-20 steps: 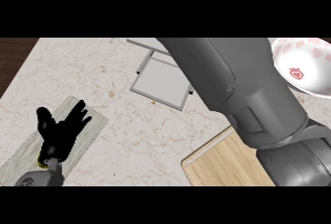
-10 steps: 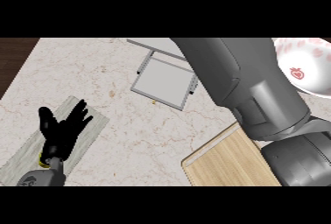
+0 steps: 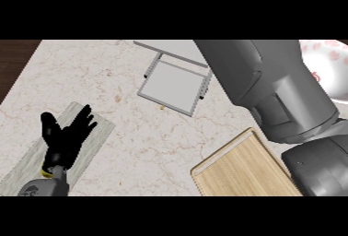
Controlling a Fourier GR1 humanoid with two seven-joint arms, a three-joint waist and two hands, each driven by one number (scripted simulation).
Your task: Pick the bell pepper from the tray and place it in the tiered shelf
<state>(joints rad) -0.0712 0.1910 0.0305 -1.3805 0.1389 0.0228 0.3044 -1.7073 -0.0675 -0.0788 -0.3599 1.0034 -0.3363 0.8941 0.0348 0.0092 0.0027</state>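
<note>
The tiered shelf [image 3: 173, 87], a grey-white metal rack, stands at the back middle of the marble counter. My right forearm [image 3: 272, 87] crosses the view's right side and covers the shelf's right end; its hand is hidden. A wooden tray [image 3: 245, 170] lies at the front right, partly under that arm. No bell pepper shows anywhere. At the lower left my left hand [image 3: 66, 138] rests open, fingers up, over a pale marble slab [image 3: 95, 133].
A white bowl with red marks [image 3: 329, 69] sits at the back right, behind the right arm. The counter's left edge meets dark wood [image 3: 14, 60] at the upper left. Bare counter lies between the slab, the shelf and the wooden tray.
My right arm has shifted to the right, uncovering more of the shelf and of the wooden tray's back corner and right edge. The left hand has stayed still.
</note>
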